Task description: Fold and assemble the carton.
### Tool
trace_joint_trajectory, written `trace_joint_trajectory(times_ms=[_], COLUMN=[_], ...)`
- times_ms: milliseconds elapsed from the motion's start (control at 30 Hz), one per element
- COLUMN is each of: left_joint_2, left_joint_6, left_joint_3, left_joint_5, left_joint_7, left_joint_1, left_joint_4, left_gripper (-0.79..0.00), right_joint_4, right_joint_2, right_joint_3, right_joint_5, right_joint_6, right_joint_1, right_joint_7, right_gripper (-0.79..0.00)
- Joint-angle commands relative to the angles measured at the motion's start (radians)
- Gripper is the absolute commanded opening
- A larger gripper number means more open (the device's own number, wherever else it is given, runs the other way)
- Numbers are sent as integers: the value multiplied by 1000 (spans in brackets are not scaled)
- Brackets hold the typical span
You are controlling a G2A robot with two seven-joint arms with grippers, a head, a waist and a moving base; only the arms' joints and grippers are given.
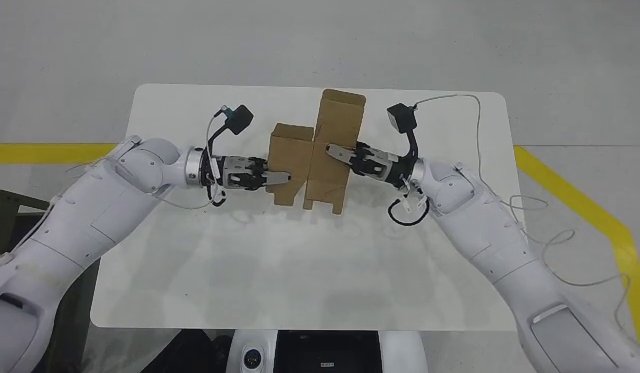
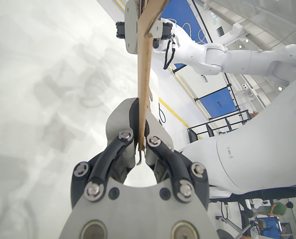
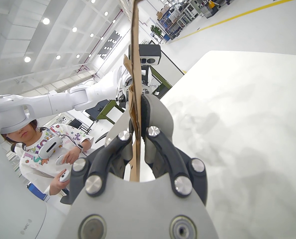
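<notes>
Worktop [image 1: 200,273]: white, brown carton [image 1: 338,123] over its middle.
Left hand [image 1: 278,178]: pinching carton's edge.
Right hand [image 1: 333,153]: pinching opposite side.

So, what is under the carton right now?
The white table. The left gripper and right gripper hold the carton by its sides. The table patch directly beneath it is covered from above.

Brown cardboard carton [image 1: 320,153], flattened, unfolded, held above white table between both arms, flaps splayed.
</notes>
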State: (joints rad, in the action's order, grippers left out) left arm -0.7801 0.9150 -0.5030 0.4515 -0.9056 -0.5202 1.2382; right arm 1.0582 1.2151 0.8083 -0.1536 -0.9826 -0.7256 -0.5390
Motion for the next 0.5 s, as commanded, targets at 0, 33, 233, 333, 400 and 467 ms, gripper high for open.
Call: trace_joint_trajectory(times_ms=[0, 33, 233, 333, 400, 467], left_joint_2=[4, 5, 20, 31, 38, 44], left_joint_6=[-23, -37, -143, -189, -212, -233], left_joint_3=[8, 12, 40, 58, 71, 86], left_joint_5=[7, 8, 91, 75, 86, 89], left_joint_7=[-22, -37, -143, -189, -211, -233], left_joint_1=[7, 11, 32, 49, 55, 61], left_joint_4=[-9, -12, 6, 20, 30, 44], left_gripper=[-785, -785, -785, -785, -785, -785], right_joint_4=[-8, -12, -30, -25, -18, 2], right_joint_2=[-4, -7, -33, -50, -61, -72], right_joint_3=[10, 15, 60, 75, 80, 80], right_joint_5=[-1, -3, -24, -51, -83, -103], right_joint_6=[-1, -4, -5, 6, 20, 56], right_joint_1=[0, 0, 3, -1, -5, -10], right_joint_7=[-17, -32, -147, -245, -319, -355], right_gripper=[0, 0, 0, 0, 0, 0])
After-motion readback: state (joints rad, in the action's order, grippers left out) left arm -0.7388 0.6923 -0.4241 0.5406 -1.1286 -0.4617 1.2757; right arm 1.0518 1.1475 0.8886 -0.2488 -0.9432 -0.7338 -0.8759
